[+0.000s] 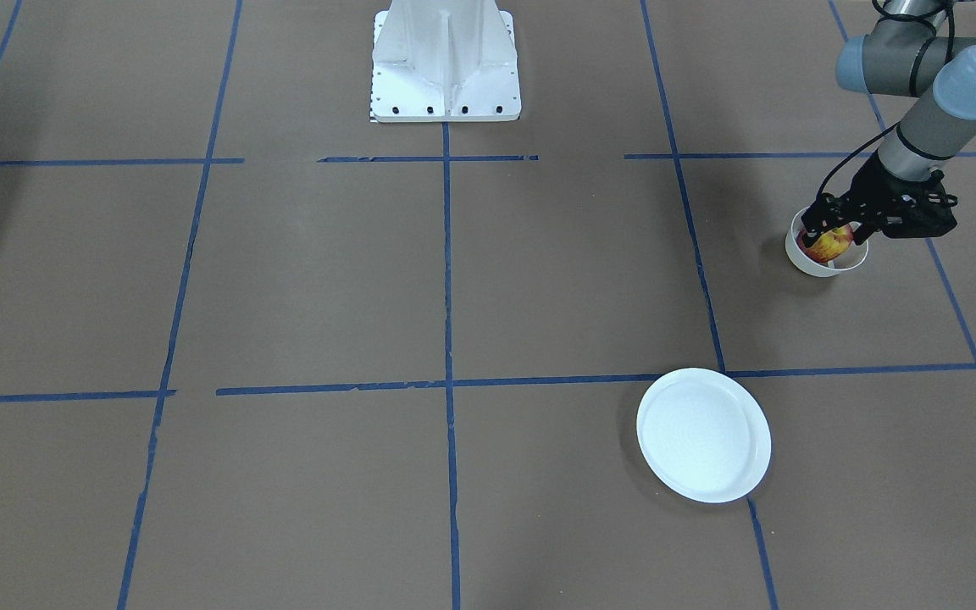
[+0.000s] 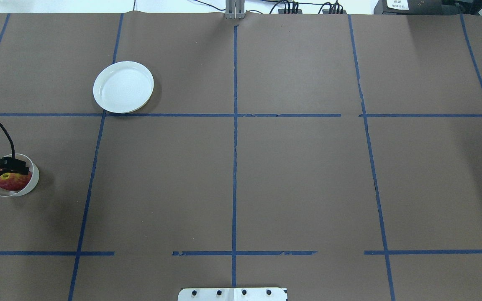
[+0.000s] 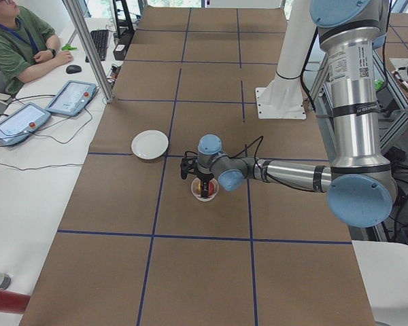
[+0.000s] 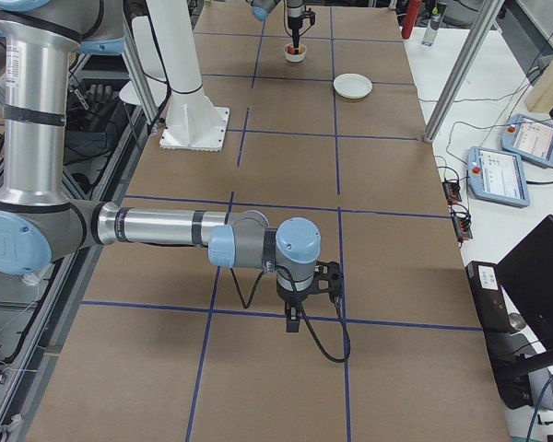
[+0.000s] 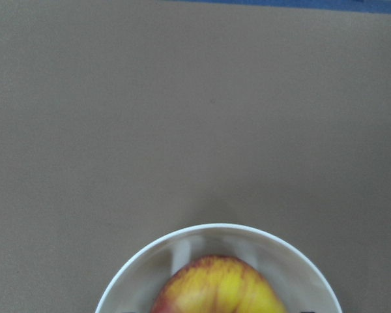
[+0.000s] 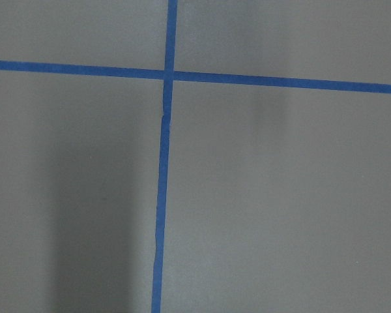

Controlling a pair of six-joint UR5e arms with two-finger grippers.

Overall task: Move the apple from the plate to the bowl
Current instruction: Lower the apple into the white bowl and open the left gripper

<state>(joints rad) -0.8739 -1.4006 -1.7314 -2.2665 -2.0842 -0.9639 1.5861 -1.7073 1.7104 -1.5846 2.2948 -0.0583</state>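
Step in hand, as I read it: the placing. The apple (image 1: pixel 831 244) is inside the bowl (image 1: pixel 812 263), low in it, and the plate (image 1: pixel 702 435) is bare, so only pulling out remains.

Taking the front view left to right with the bowl as landmark: the plate sits well apart from the bowl, left of it and nearer the camera; then the bowl with the apple in it; then the left gripper (image 1: pixel 833 230) right over the bowl, arm coming in from the upper right.

Left gripper state: its fingers straddle the apple down at rim level. They have already let go; the wrist camera shows the apple's top and the bowl rim.

Next move, my judgement: lift straight up so neither finger catches the bowl wall and tips it.

Right gripper (image 4: pixel 295 318): parked well apart from the bowl, seen only from the side, state cannot be told.
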